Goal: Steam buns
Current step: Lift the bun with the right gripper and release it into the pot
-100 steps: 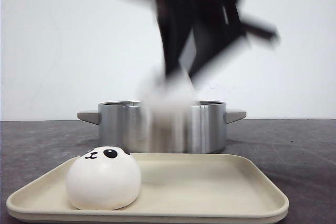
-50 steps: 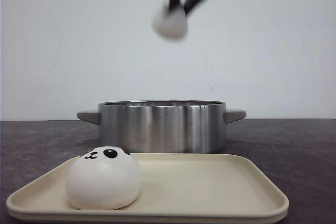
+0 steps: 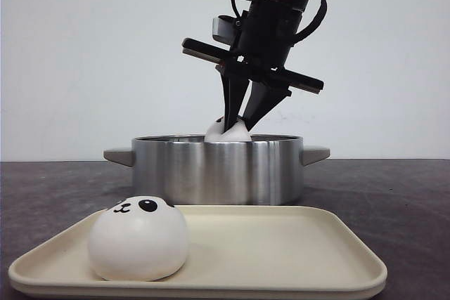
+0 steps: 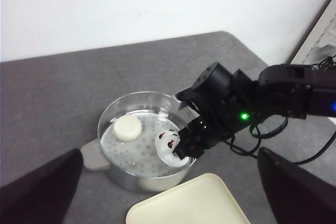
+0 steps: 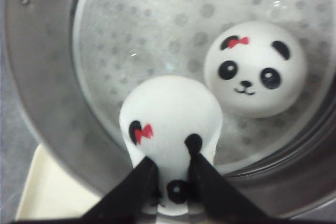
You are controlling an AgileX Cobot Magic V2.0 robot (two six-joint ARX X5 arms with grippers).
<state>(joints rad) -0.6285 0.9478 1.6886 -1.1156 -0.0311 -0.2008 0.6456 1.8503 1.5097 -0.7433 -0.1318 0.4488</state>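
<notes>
My right gripper (image 3: 237,123) is shut on a white panda bun (image 5: 170,124) with a red bow, pinching its lower face at the steel pot's (image 3: 218,170) near rim. It hangs just above the perforated steamer plate (image 5: 131,40). A second panda bun (image 5: 254,69) lies face up inside the pot, next to the held one. Another bun (image 4: 127,128) lies in the pot showing only a plain pale surface. One more panda bun (image 3: 138,238) sits on the cream tray (image 3: 295,244), at its left. My left gripper (image 4: 169,153) hangs open high above the pot, holding nothing.
The pot has two grey side handles (image 3: 118,155) and stands just behind the tray on the dark grey table (image 3: 394,194). The right arm (image 4: 273,95) reaches over the pot's side. A white wall rises behind, and the table edge (image 4: 247,51) lies beyond the pot.
My right gripper carried the bun from low by the tray up high, then came down; it now holds the bun at the pot's rim. The tray bun stayed put.
</notes>
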